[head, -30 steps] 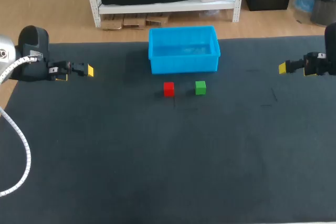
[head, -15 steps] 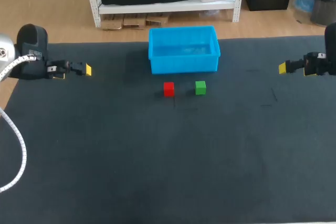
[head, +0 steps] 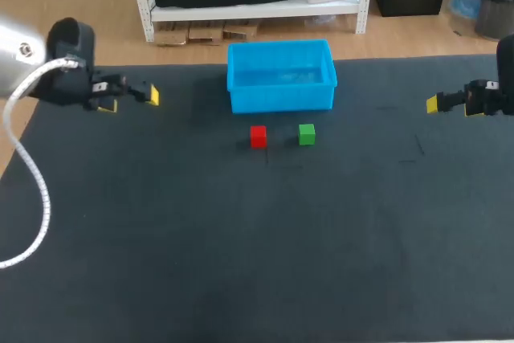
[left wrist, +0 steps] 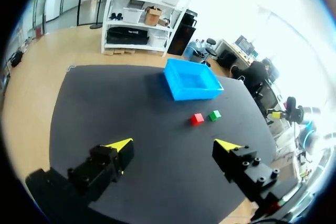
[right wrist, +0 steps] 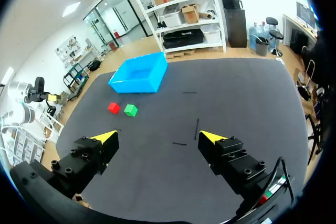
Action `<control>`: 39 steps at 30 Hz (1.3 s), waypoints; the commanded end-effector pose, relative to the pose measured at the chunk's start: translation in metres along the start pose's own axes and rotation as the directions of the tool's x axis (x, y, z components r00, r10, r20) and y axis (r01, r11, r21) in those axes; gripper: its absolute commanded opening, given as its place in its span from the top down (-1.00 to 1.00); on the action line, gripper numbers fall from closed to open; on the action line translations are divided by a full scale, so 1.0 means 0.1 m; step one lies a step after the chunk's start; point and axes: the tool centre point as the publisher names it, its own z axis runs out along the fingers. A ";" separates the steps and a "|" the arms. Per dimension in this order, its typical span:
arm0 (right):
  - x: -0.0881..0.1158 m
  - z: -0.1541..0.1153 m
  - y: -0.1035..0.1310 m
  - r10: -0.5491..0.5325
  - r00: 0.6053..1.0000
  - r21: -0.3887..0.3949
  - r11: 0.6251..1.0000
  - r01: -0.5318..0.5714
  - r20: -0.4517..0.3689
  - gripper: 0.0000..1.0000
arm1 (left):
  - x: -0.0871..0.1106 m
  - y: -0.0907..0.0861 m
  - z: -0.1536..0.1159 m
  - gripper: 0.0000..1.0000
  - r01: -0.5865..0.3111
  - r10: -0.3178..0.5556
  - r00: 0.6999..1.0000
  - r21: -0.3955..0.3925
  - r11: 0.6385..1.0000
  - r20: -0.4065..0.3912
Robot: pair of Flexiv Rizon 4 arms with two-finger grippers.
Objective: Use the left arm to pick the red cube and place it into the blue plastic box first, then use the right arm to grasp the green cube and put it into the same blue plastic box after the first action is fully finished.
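Observation:
A red cube and a green cube sit side by side on the dark table, just in front of the blue plastic box. My left gripper hovers open at the table's left side, well apart from the red cube. At the right edge my right gripper stands open with nothing in it. In the left wrist view, the red cube, green cube and box lie far ahead of the open gripper. The right wrist view shows the cubes and box far ahead of the gripper.
The dark mat covers the whole table. The box looks empty inside. Short scuff marks lie on the mat ahead of the right gripper.
My left gripper has moved right and slightly toward the back of the table, nearer the box. The right arm and both cubes have kept still.

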 end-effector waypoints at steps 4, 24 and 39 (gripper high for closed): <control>0.00 0.00 0.00 0.000 1.000 0.000 1.000 0.000 -0.002 -1.00 | -0.10 -0.18 0.32 -1.00 -0.021 0.014 0.997 -0.089 0.996 -0.074; 0.00 0.00 0.00 0.000 1.000 0.000 1.000 0.000 -0.002 -1.00 | -0.11 -0.36 0.63 -1.00 -0.070 0.047 0.989 -0.159 0.985 -0.142; 0.00 0.00 0.00 0.000 1.000 0.000 1.000 0.000 -0.002 -1.00 | -0.11 -0.39 0.68 -1.00 -0.061 0.027 0.984 -0.194 0.979 -0.178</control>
